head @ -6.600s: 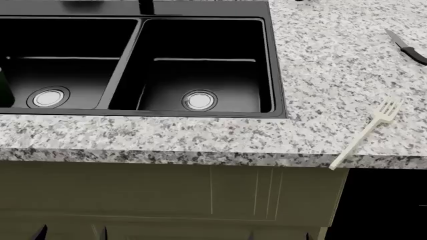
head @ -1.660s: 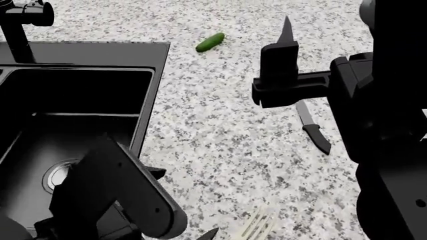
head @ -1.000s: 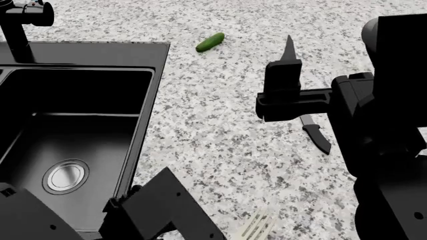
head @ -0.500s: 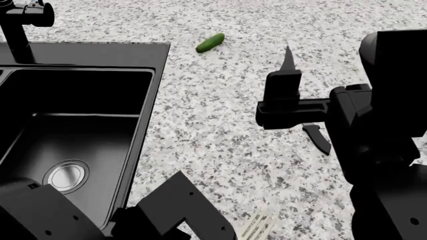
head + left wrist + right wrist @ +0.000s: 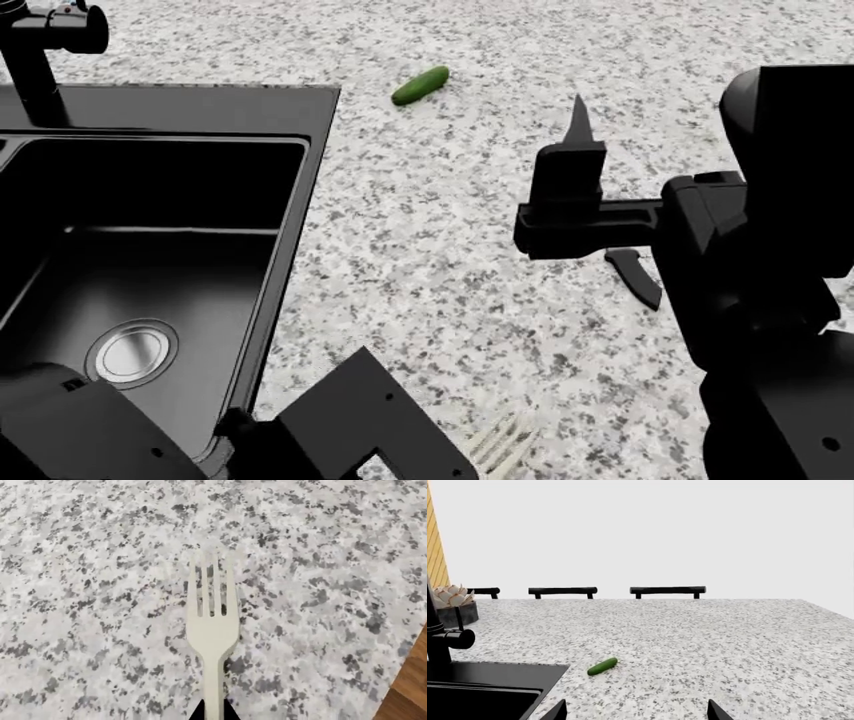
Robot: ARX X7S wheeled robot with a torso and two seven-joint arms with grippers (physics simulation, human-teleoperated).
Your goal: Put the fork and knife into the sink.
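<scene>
**Spotter:** Where are you relative to the sink (image 5: 300,150)?

**Operator:** Both pieces are out on the granite counter (image 5: 441,250), on the side of the sink away from the faucet (image 5: 34,45). The fork (image 5: 212,630) lies flat near the counter's front edge, tines pointing away from me. My left gripper (image 5: 213,711) sits right at its handle: in the left wrist view I see two dark tips hugging the handle at the frame's edge, but I cannot tell whether they are clamped on it or just straddling it.

**Spotter:** And the knife (image 5: 635,276)?

**Operator:** Further back from the front edge than the fork, black handle toward me, blade mostly hidden behind my right gripper (image 5: 635,711). That gripper hangs above it with its fingers spread apart, nothing between them. The cucumber (image 5: 420,84) is beyond, well clear.

**Spotter:** So the fork first?

**Operator:** I think so. The fork is thin and flat on stone, so I want the tips low, centred across the handle, and closed firmly before I lift. I'd lift straight up, then carry it over the sink rim and release low inside the basin, near the drain (image 5: 131,353).

**Spotter:** Risk?

**Operator:** The fork pivoting in a narrow grip, or sliding off the front edge if I nudge it.
</scene>
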